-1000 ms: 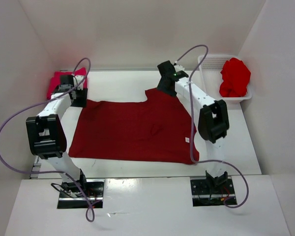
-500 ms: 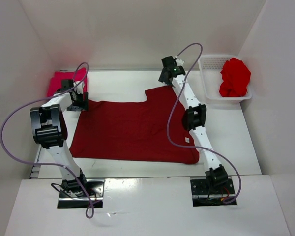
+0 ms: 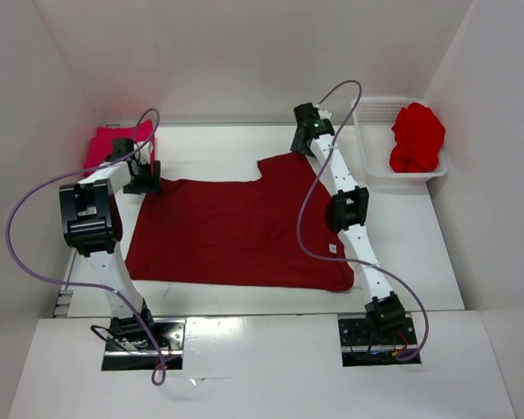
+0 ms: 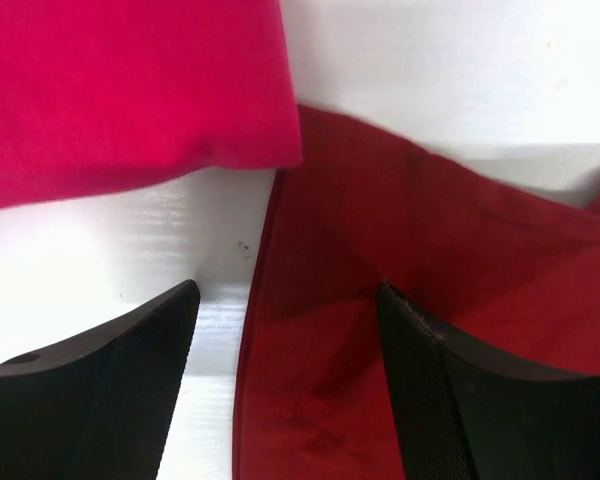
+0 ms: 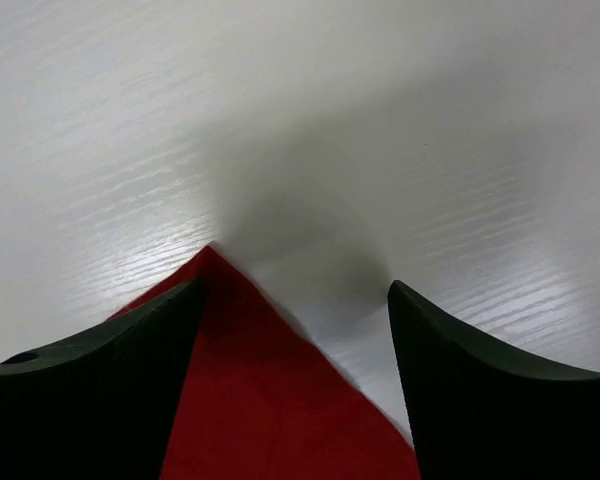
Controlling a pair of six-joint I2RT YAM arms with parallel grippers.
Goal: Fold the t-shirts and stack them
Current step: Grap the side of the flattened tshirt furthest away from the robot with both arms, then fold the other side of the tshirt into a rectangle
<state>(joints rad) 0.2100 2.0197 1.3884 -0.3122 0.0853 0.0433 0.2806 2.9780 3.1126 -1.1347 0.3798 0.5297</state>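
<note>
The left gripper [image 4: 287,300] is released, its fingers straddling a side edge of the dark maroon t-shirt [image 3: 236,231]. The right gripper [image 5: 295,292] is likewise spread over a far corner of it, grasping nothing. The shirt lies flat between them on the table [image 3: 201,144], apparently partly folded. Just beyond the left gripper sits the folded pinkish-crimson t-shirt [image 4: 120,90]. To the right gripper's right, the bright red t-shirt [image 3: 417,135] lies crumpled in the basket [image 3: 373,109]. One looks done and two remain; nothing blocks either gripper.
</note>
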